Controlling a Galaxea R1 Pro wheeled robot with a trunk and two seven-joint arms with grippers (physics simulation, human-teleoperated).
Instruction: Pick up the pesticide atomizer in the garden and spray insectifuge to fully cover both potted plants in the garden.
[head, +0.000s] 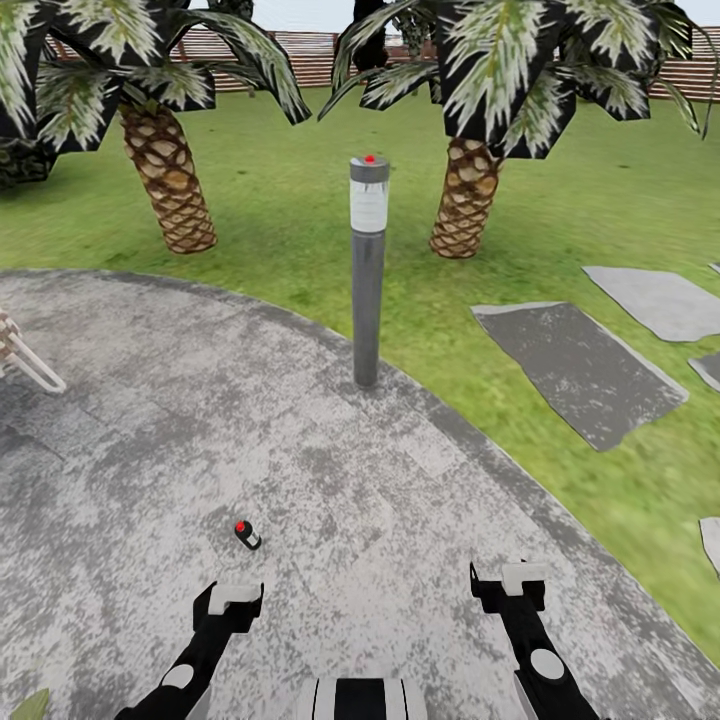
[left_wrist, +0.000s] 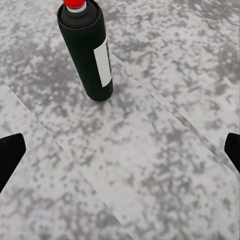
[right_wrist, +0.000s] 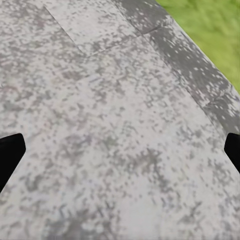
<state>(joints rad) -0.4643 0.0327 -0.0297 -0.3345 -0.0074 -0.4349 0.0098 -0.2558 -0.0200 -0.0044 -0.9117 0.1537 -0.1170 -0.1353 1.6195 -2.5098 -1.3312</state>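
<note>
1. Both grippers sit lowest in the head view: the left gripper and the right gripper, each hovering over the paved patio, each with fingers spread wide and nothing between them.
2. One pesticide atomizer stands upright on the patio, well inside its curved edge, just ahead of the left gripper and very slightly toward the robot's right of it. The left wrist view shows it as a dark bottle with a white label and a red cap; its long axis is vertical.
3. The left arm is clearly the nearer one; the right gripper is well apart from the bottle, with bare paving under it.
4. My judgement: the coming move is a short forward reach with the left gripper, lowered so its spread fingers pass either side of the standing bottle without tipping it.
5. Further out: one grey bollard lamp at the patio's far edge, two palms on the lawn, several stepping slabs, and one wooden fence behind.
</note>
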